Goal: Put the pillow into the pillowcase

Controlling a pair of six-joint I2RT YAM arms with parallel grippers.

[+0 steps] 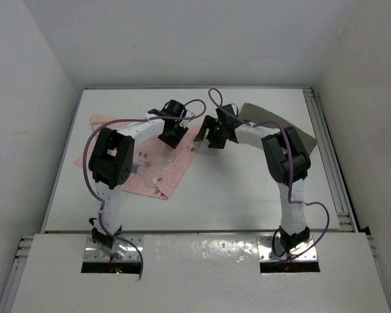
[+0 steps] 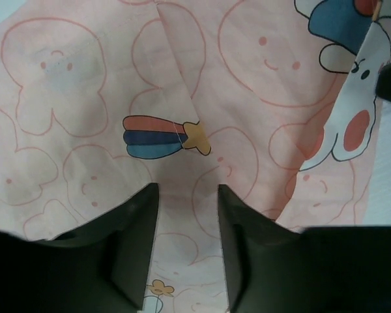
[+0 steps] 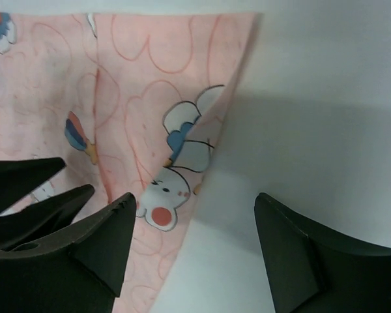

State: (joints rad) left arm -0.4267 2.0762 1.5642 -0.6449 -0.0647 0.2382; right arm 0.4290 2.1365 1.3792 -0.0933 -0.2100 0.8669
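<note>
The left fingers (image 2: 146, 215) fill the bottom of the left wrist view, nearest the lens. They are held apart with a clear gap, and nothing is seen pinched in it. Between and beyond them the pillowcase (image 2: 85, 98) is spread, pale pink with outlined rabbits. A striped shooting-star print lies at 12 o'clock from the gap. At 2 o'clock a fold (image 2: 355, 111) of the same cloth is raised, showing a white rabbit print.

In the right wrist view the right fingers (image 3: 120, 225) are spread wide and grip nothing. Under them one edge of the pillowcase is crossed. Pink cloth is seen from 9 to 12 o'clock and the bare white surface (image 3: 326, 98) from 1 to 5 o'clock.

From the overhead camera the pillowcase is seen lying flat on the surface toward 9 o'clock, partly covered by the left arm (image 1: 111, 160). The pillow (image 1: 267, 114) lies toward 2 o'clock, outside the case. It is partly hidden behind the right arm (image 1: 283, 156), and much of its grey top is shown.
</note>
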